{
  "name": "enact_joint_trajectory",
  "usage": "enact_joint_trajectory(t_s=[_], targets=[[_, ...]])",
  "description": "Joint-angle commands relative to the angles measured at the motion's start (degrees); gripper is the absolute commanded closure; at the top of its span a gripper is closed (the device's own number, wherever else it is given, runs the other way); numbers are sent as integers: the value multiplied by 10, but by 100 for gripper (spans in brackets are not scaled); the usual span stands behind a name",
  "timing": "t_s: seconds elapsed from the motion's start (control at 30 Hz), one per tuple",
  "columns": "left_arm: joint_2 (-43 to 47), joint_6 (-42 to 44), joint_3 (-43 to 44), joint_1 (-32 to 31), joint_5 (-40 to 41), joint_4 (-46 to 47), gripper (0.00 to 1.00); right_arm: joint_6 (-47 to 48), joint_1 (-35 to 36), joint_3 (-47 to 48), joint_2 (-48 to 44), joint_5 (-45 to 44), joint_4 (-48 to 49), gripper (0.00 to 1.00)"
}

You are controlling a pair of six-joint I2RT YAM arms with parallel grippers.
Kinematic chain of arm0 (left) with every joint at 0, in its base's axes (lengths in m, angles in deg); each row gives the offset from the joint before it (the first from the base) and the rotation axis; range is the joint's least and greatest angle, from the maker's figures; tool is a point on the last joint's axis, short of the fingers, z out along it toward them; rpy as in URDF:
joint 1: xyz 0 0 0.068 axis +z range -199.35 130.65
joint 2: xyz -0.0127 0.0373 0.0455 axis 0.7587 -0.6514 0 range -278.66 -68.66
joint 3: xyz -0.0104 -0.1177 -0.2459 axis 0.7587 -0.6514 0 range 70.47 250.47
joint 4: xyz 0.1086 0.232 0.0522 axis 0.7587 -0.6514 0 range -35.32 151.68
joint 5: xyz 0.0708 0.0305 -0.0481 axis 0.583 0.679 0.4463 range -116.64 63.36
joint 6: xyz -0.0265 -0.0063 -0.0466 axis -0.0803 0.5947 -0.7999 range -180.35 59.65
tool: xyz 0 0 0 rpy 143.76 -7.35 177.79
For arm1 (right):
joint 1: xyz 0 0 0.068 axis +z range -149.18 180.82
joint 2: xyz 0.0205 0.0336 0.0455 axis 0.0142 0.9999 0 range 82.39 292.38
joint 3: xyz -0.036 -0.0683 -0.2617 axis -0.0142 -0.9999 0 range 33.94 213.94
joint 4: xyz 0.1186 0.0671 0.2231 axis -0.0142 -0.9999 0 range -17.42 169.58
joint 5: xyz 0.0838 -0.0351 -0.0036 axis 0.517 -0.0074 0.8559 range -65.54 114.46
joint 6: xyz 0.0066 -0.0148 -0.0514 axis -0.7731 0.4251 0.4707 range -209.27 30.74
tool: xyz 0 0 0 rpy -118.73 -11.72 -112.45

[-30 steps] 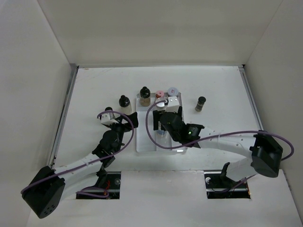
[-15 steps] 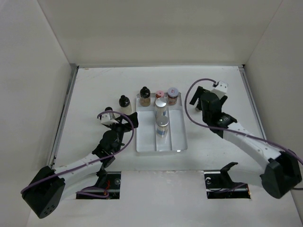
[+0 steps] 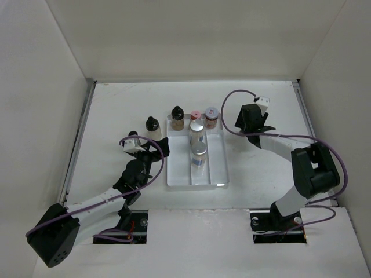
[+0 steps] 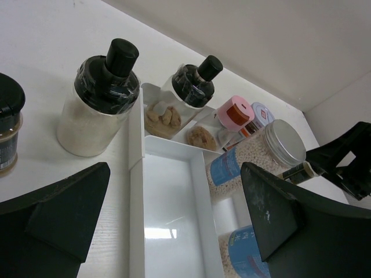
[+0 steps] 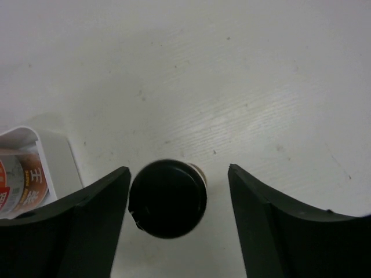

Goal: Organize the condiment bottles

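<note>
Overhead, the white tray [image 3: 215, 174] sits mid-table with two silver-lidded jars [image 3: 197, 128] standing one behind the other in its middle lane. At its far end stand a brown bottle [image 3: 177, 117], a pink-capped bottle [image 3: 196, 115] and a red-labelled jar [image 3: 211, 116]. A pale bottle [image 3: 152, 124] stands on the table just left of the tray. The left gripper [image 3: 157, 148] hovers by the tray's left edge. The right gripper [image 3: 253, 119] is off to the right of the tray's far corner.

From the left wrist, the two fingers [image 4: 55, 223] are spread wide and hold nothing, with the tray's bare left lane between them. A tan jar [image 4: 8, 130] with a black lid shows at the left edge, on the table beside the pale bottle.

From the right wrist, the fingers [image 5: 278, 231] are apart on either side of a dark-capped bottle [image 5: 168, 198] standing on the table. Its cap lies close to the left-hand finger, with a clear gap to the other. The tray's corner and the red-labelled jar sit just to the left.
</note>
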Motion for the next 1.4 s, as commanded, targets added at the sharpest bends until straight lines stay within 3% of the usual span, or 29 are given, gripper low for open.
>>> enact_joint_trajectory(t_s=[0.0,0.1,0.2,0.5,0.73,0.97,1.17,1.37], targets=[[-3,1,-1,-2,-8,33,0,11,-5,45,21,17,70,31],[-5,1,-1,0,-8,34,0,14,-2,54,32,17,63,52],[-5,1,-1,1,-8,35,0,15,2,49,7,7,54,61],[-20,1,2,-2,-8,42,0,21,108,32,-102,-18,25,60],[-18,2,2,-1,-8,42,0,12,185,56,-60,-21,21,60],[-18,2,3,0,-8,40,0,-6,213,51,-5,-21,31,59],[-48,2,25,3,-8,20,0,-8,228,44,29,-44,37,55],[-56,4,62,1,2,-39,0,-7,231,22,-28,-51,33,16]])
